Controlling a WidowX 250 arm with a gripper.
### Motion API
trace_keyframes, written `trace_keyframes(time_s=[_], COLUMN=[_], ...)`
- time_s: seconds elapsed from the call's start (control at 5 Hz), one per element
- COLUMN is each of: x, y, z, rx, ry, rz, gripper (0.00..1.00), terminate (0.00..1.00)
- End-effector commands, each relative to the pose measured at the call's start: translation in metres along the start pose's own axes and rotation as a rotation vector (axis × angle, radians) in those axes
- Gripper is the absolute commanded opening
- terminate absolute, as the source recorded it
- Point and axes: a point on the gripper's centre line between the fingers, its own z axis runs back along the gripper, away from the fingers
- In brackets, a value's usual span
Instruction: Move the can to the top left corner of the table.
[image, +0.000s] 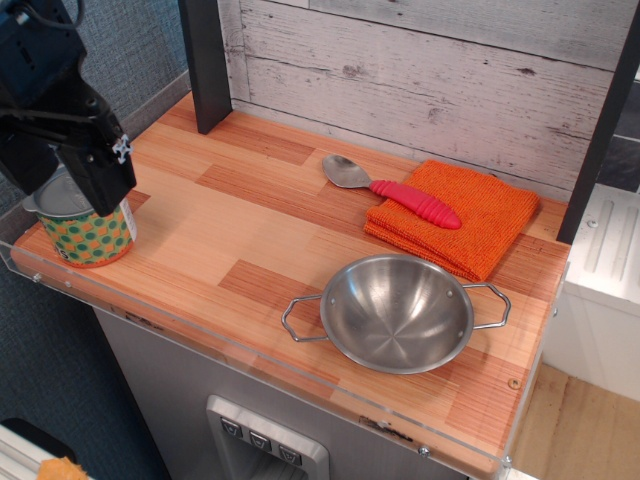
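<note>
We see the can (88, 232) standing upright on the table (250, 225), well to the left of the steel bowl (397, 312) and right by the table's clear acrylic rim at the left end. Orange-yellow label with green dots, silver lid partly hidden. The end effector (95, 175) is directly over the can, its black body covering most of the lid; one dark finger (105, 180) comes down across the can's right upper side in our view but is not touching it. The gripper is open, not clamped on the can.

Steel bowl sits near the front edge, two wire handles, nothing inside that we can make out. Behind the bowl and a little right lies a folded orange cloth (460, 215). A spoon (385, 187) with a red handle rests with the handle on the cloth's left part and its metal scoop on the wood, behind the bowl. Bowl and can are well apart.
</note>
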Motion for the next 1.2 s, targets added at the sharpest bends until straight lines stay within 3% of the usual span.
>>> trace_keyframes(time_s=[0.0,0.2,0.4,0.6,1.0], x=[0.000,-0.002,0.007,0.009,0.007], y=[0.000,0.021,0.040,0.063,0.091], z=[0.000,-0.014,-0.041,-0.057,-0.074], rx=[0.000,0.030,0.116,0.157,0.192], ry=[0.000,0.045,0.078,0.103,0.205], rz=[0.000,0.015,-0.028,0.000,-0.019], gripper=[1.00,1.00,1.00,1.00,1.00], terminate=[0.00,0.00,0.00,0.00,0.00])
